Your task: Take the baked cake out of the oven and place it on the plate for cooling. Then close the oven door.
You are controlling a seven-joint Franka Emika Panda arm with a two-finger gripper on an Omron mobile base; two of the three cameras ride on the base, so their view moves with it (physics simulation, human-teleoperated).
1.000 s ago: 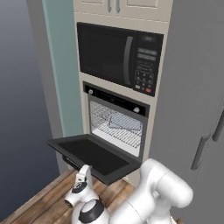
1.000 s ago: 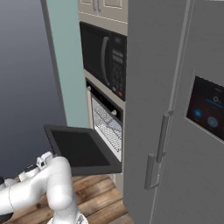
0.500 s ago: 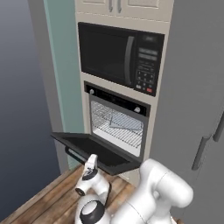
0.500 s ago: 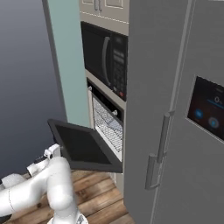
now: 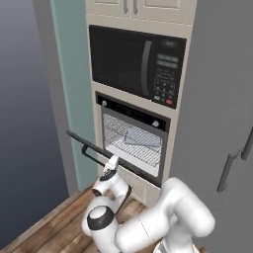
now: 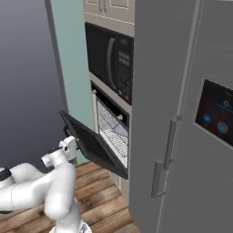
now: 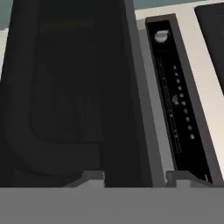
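oven door [image 6: 93, 145] half-raised | gripper [image 5: 112, 162] under its front edge, pointing up | fingers apart

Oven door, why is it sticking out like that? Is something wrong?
Nothing is broken. The oven door is only partly open, tilted up on its bottom hinge, with the gripper pressed beneath it. The oven shows wire racks, a flat grey tray and no cake inside.
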